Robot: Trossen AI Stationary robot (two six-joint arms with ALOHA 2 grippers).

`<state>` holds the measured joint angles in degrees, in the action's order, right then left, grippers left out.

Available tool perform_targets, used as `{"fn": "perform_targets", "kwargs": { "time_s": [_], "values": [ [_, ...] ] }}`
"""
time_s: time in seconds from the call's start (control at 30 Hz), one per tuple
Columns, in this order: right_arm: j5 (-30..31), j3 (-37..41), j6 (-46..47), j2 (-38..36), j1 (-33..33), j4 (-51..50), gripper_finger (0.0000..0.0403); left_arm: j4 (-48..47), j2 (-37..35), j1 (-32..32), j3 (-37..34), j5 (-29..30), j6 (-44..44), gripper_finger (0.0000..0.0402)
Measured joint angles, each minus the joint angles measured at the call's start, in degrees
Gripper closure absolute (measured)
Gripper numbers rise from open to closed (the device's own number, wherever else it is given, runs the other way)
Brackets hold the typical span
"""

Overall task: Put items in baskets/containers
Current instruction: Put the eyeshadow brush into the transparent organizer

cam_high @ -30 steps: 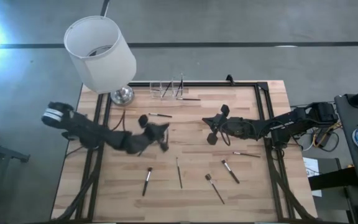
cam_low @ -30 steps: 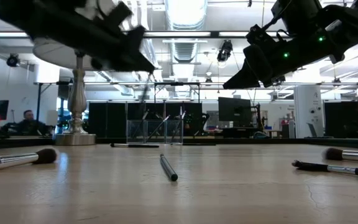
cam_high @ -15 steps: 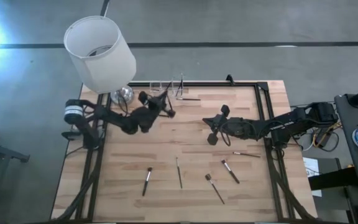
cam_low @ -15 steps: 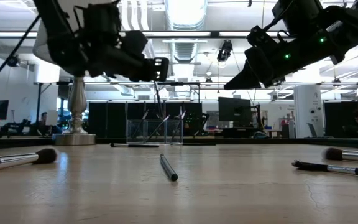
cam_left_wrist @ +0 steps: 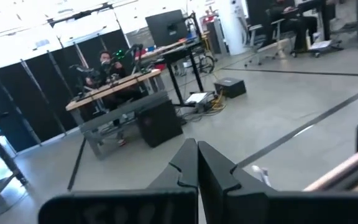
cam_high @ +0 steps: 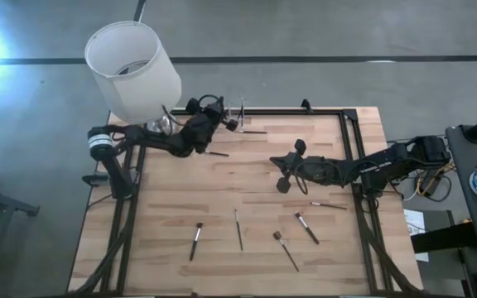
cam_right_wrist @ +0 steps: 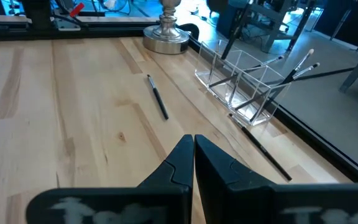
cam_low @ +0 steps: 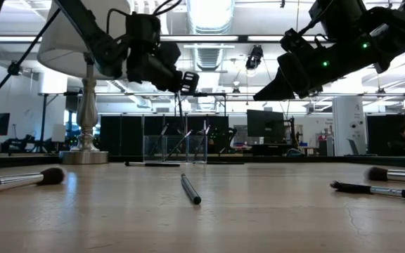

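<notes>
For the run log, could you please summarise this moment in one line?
left gripper: shut, above clear holder | right gripper: shut, idle mid-table | loose brushes on table

A light wooden plank table (cam_high: 247, 190) with a black metal frame carries everything. At its far edge stand a small clear plastic holder (cam_high: 224, 118) with brushes leaning in it and the silver base of a white-shaded lamp (cam_high: 162, 126). Thin dark makeup brushes lie flat on the wood: one just beside the holder (cam_high: 252, 132), one near the lamp base (cam_high: 215, 153), one towards the right edge (cam_high: 328, 205), and four spread along the near side (cam_high: 196, 240) (cam_high: 238, 229) (cam_high: 286, 251) (cam_high: 306, 228).
</notes>
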<state>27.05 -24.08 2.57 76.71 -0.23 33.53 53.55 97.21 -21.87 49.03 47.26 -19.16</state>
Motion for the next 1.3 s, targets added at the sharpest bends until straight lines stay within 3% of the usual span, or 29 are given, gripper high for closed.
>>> {"fn": "perform_targets", "kwargs": {
  "time_s": [0.4, 0.93, 1.3],
  "values": [
    [0.00, 0.00, -0.01, 0.00, 0.00, 0.17, 0.0394, 2.56, 0.75, -3.22, 0.43, -2.03, -3.37, 0.0402],
    [-0.09, 0.00, -0.71, 0.00, 0.85, 0.29, 0.0394, 14.68, 13.44, -3.14, 2.91, -0.65, -14.87, 0.0401],
    [-0.09, 0.00, -1.10, 0.00, 0.85, 0.73, 0.0394, 16.53, 10.56, -2.23, 3.22, 0.29, -19.58, 0.0401]
  ]
}}
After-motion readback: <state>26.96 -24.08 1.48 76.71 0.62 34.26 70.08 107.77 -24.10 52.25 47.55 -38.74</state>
